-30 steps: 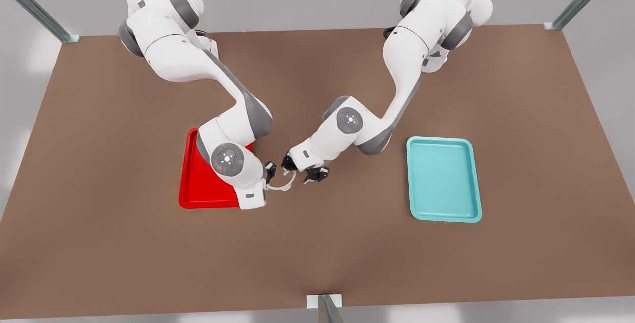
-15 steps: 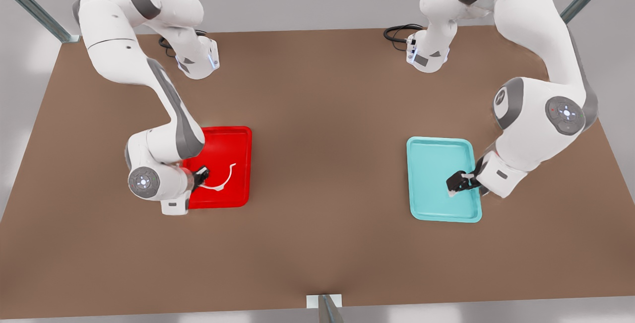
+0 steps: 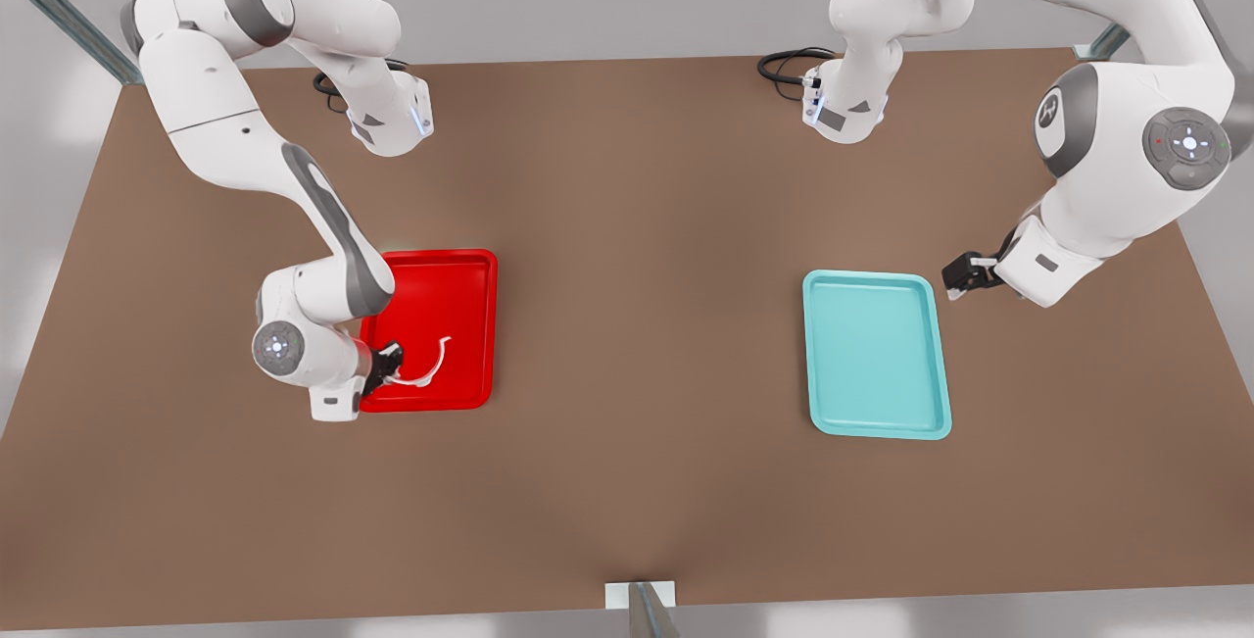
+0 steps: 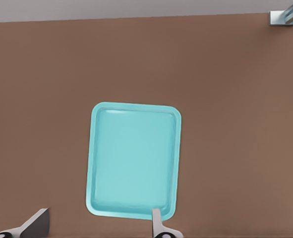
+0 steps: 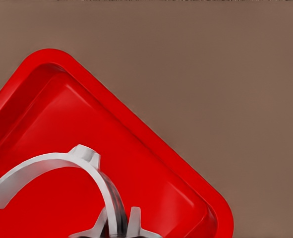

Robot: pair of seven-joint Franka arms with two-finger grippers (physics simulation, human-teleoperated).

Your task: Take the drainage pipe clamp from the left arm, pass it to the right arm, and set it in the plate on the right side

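I see the brown table [image 3: 627, 481] with my right gripper [image 3: 389, 364] low over the glossy red rectangular plate [image 3: 460, 275] on the front view's left, pinching one end of the thin white half-ring clamp [image 3: 431, 368] for release inside the rim. My left gripper [image 3: 965, 275] waits spread, beside the teal tray [image 3: 875, 354], leaving room.

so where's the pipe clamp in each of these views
Front view: the drainage pipe clamp hangs over the near part of the red plate, at the front view's left, one end pinched in the right gripper.
Right wrist view: the clamp arcs from the shut fingers over the plate.
Left wrist view: no clamp here; the left gripper is open above the teal tray.
Shared landmark: the red plate.
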